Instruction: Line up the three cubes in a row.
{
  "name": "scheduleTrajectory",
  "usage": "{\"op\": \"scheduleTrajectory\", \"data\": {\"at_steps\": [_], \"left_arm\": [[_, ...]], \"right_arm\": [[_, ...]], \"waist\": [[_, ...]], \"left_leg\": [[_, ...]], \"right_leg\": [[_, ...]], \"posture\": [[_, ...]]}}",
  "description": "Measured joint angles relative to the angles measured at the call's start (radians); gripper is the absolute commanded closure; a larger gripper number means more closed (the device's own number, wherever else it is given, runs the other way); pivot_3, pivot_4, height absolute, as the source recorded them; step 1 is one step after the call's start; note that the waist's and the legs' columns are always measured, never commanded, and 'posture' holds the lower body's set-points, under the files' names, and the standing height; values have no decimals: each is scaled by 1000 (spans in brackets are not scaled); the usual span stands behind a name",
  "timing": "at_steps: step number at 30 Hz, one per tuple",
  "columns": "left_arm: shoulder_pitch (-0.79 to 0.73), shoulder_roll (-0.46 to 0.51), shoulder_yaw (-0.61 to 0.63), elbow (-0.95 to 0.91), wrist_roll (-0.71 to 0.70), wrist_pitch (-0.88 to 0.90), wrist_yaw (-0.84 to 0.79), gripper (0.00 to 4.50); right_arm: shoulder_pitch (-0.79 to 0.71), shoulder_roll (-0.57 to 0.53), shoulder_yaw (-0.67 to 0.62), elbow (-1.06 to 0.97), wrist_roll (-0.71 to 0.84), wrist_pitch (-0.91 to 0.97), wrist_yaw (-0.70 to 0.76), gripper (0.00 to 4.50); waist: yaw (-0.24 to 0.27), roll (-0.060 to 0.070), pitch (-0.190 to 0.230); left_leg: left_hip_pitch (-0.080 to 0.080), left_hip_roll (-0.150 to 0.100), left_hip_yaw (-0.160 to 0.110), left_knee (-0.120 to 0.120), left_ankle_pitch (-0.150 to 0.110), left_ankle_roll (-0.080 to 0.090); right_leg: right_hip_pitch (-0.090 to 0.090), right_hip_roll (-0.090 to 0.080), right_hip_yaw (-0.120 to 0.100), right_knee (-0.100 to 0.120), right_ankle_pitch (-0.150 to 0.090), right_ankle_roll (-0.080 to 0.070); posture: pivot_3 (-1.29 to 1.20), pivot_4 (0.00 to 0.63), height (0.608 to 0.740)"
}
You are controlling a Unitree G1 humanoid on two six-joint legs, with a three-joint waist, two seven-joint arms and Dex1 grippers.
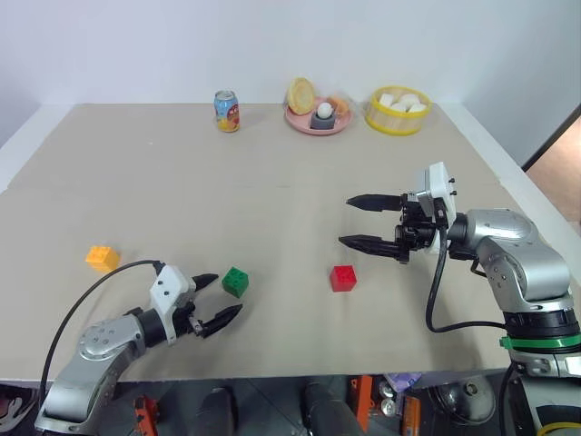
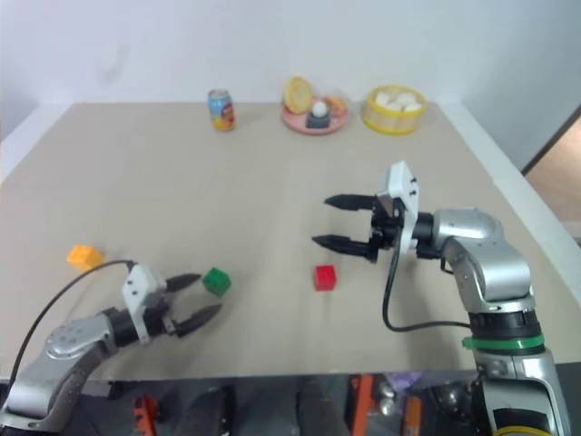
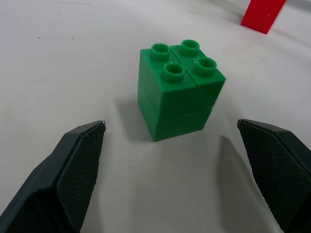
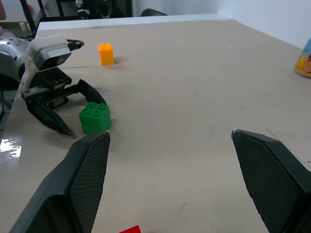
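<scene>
No text, label, brand, number or sign can be read. The small blue, orange and red printed soda can point(image 1: 227, 111), standing well beyond both grippers' fingers, carries a coloured design whose lettering is too small to make out.

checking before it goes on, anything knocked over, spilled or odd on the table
Nothing stands out. The green cube, red cube and orange cube all sit upright, not yet in a row. The can stands upright too.
</scene>
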Motion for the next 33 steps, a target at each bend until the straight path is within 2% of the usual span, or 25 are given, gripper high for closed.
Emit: {"op": "scheduleTrajectory", "data": {"at_steps": [9, 18, 25, 28, 33], "left_arm": [[-28, -40, -38, 14, 49, -11, 54, 0], [-80, -89, -60, -4, 61, 103, 154, 0], [-84, -69, -57, -24, 44, 149, 160, 0], [-80, -55, -51, -28, 44, 149, 147, 752], [-81, -39, -38, -22, 45, 139, 143, 2555]], "right_arm": [[2, -1, 0, -6, 13, 2, -15, 369], [13, -1, 0, -8, 20, 5, -31, 369], [4, 0, 7, -2, 12, -14, -28, 369], [-10, 1, 11, 16, 4, -22, -26, 326], [-30, 3, 11, 39, 1, -29, -21, 326]], "waist": [[8, 0, 0], [19, 1, 0], [19, 1, 0], [19, 1, -1], [23, 1, -1]], "left_leg": [[1, 0, 0, 2, 0, 0], [2, -1, -1, 2, 1, 1], [3, -1, -1, 4, 0, 0], [3, -1, -1, 4, 1, 1], [2, -1, -1, 0, -1, -1]], "right_leg": [[2, -1, 0, 0, 0, 0], [3, -1, 0, 0, 2, -1], [2, -1, 0, -1, 3, -2], [2, -1, 0, -1, 3, -2], [1, -1, 0, -1, 0, 0]], "posture": [[0, 150, 740], [0, 150, 740], [0, 150, 740], [0, 150, 740], [0, 150, 740]]}}
